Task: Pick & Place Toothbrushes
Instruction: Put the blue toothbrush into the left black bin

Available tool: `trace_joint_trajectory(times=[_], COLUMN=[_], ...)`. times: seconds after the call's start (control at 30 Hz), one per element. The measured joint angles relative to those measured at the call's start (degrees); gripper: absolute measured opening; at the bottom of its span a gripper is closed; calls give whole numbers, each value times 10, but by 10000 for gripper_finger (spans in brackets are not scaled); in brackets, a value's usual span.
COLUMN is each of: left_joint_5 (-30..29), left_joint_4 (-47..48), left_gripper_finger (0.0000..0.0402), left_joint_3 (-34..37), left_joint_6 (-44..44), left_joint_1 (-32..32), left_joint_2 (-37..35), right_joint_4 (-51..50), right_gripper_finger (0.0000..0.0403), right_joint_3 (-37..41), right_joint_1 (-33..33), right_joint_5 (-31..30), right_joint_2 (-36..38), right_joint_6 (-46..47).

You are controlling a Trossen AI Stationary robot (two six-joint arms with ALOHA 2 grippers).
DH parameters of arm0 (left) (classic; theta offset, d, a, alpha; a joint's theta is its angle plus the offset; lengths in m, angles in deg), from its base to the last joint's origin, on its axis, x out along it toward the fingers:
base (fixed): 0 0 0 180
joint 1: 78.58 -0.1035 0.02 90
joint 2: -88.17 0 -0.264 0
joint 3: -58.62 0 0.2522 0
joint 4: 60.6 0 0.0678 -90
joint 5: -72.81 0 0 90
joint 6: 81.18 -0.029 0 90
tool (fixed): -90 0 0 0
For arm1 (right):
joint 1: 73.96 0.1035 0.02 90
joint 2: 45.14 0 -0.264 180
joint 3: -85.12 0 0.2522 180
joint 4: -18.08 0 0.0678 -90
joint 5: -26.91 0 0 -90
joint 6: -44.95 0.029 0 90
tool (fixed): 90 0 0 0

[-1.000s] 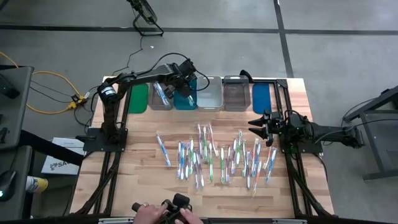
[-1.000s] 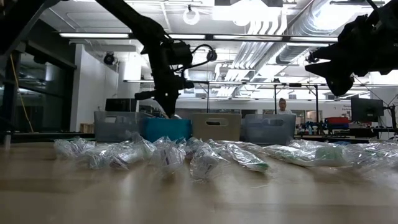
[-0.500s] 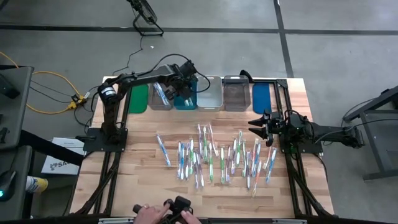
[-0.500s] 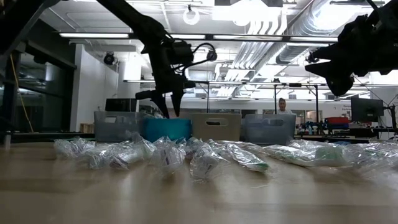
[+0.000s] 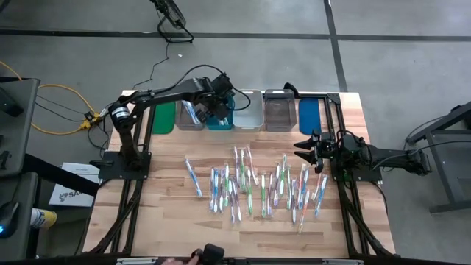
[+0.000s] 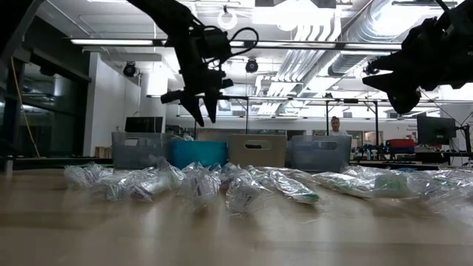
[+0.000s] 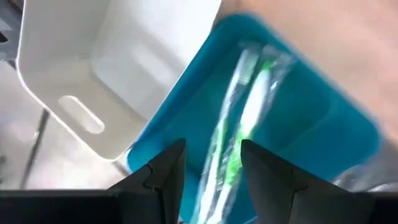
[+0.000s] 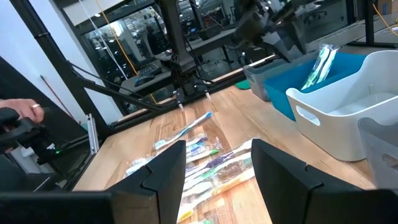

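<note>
High view: left gripper (image 5: 213,108) is hanging open and empty over the teal bin (image 5: 219,121), top centre of the frame.

In the left wrist view the fingers (image 7: 163,174) are standing apart with nothing between them, and two wrapped green toothbrushes (image 7: 242,130) are lying inside that teal bin, right next to the white bin (image 7: 93,68). The rest of the toothbrushes (image 5: 254,184) are sitting scattered across the middle of the wooden table (image 5: 169,213), lower centre of the frame. The right gripper (image 5: 303,151) is hovering at the right side near the pile's edge, fingers spread and holding nothing. In the low view, a person (image 6: 337,125) is standing far back in the room.
</note>
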Motion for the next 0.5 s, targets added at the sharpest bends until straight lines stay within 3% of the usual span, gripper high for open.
trace_joint_trajectory(times=[0.23, 0.5], left_joint_5=[4, 11], left_joint_4=[71, 155], left_gripper_finger=[150, 150], left_joint_3=[0, 15], left_joint_6=[89, 116], left_joint_1=[35, 102], left_joint_2=[-19, -55], right_joint_4=[0, 0], right_gripper_finger=[176, 176], right_joint_3=[0, 0], right_joint_1=[0, 0], right_joint_5=[0, 0], right_joint_2=[0, 0], right_joint_6=[0, 0])
